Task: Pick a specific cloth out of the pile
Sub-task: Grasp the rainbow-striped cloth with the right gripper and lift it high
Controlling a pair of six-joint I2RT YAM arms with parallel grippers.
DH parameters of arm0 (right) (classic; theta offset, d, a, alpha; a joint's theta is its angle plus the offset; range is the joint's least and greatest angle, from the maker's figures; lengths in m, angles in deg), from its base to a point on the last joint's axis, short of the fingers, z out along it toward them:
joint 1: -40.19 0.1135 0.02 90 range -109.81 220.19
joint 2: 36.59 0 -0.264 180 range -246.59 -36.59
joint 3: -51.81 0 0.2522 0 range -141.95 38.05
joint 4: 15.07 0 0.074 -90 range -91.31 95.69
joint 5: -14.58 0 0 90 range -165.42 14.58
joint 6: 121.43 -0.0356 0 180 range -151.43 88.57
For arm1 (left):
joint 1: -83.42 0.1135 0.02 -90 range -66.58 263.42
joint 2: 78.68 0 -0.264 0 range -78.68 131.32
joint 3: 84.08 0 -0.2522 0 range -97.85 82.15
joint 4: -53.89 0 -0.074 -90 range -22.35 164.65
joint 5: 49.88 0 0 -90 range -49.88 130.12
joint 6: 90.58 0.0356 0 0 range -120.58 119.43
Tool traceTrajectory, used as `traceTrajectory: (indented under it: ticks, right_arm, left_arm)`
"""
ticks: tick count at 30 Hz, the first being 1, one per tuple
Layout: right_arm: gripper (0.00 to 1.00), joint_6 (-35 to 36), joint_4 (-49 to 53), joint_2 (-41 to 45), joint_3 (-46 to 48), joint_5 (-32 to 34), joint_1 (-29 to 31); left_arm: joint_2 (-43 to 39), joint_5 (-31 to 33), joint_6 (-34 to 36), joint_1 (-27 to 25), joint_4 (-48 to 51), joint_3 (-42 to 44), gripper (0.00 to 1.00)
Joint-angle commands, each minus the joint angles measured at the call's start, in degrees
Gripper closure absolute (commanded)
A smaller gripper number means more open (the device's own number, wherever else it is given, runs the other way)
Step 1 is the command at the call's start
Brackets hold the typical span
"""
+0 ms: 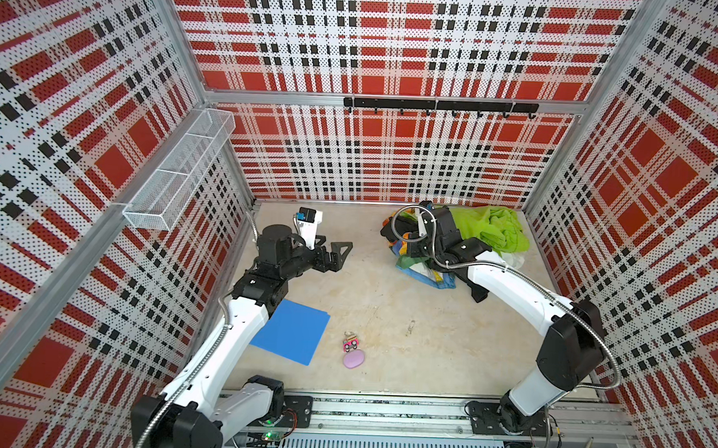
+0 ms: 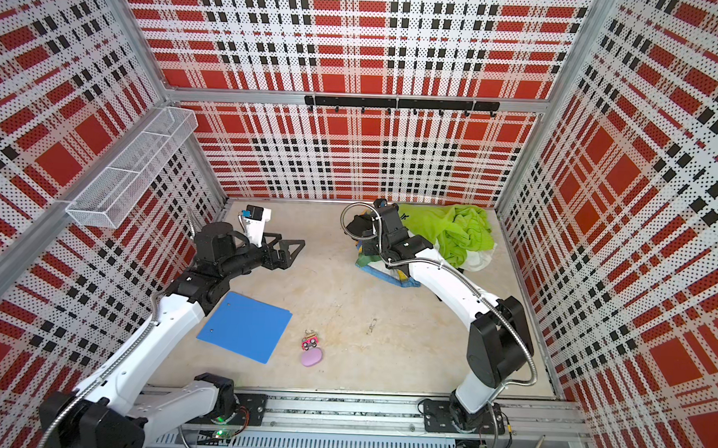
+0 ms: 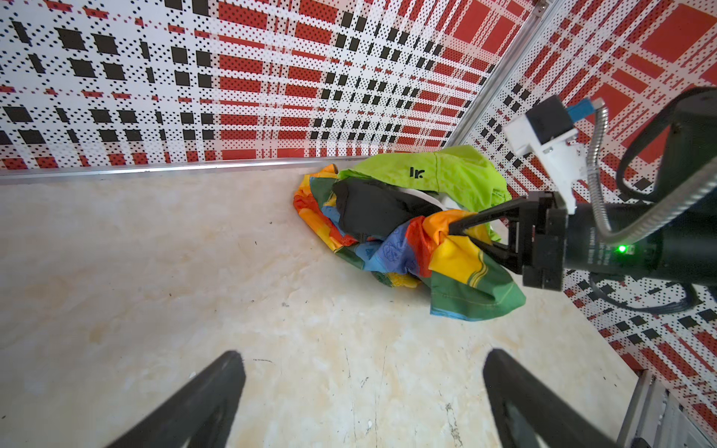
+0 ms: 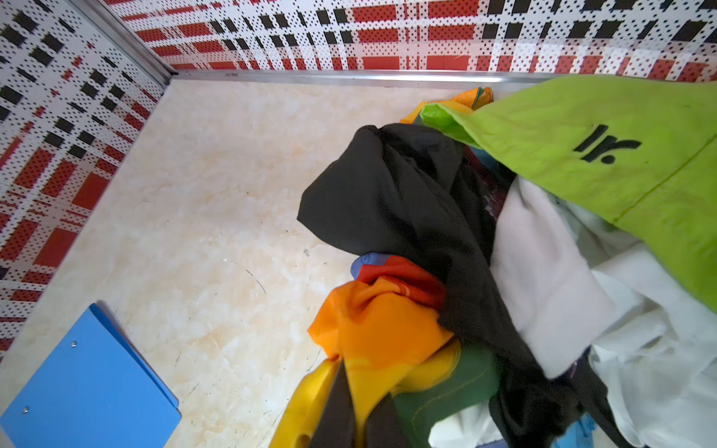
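The right gripper (image 3: 452, 229) is clenched on an orange-yellow fold of the cloth (image 3: 461, 263), which skirts the pile (image 3: 446, 174) on the side facing the left gripper (image 1: 341, 255) — partly under a black garment (image 3: 372, 209). That gripper (spread, empty) hangs well apart.

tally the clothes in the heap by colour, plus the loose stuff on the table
rainbow cloth: 1
lime-green garment: 1
black garment: 1
white garment: 1, maybe more
blue folder: 1
small pink toy: 1
purple oval: 1
total: 7
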Motion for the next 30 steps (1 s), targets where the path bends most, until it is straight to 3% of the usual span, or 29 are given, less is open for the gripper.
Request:
traceTrajectory:
  ticks: [1, 30]
  right_arm:
    - [1.0, 0.92, -3.72, 4.2, -3.4, -1.11, 0.61]
    - [1.0, 1.53, -1.59, 11.61, -12.18, -1.19, 0.62]
  left_arm:
    - [-0.34, -0.28, 0.35, -0.31, -0.22, -0.2, 0.01]
    - [-0.25, -6.14, 2.01, -0.32, 0.55, -0.7, 0.01]
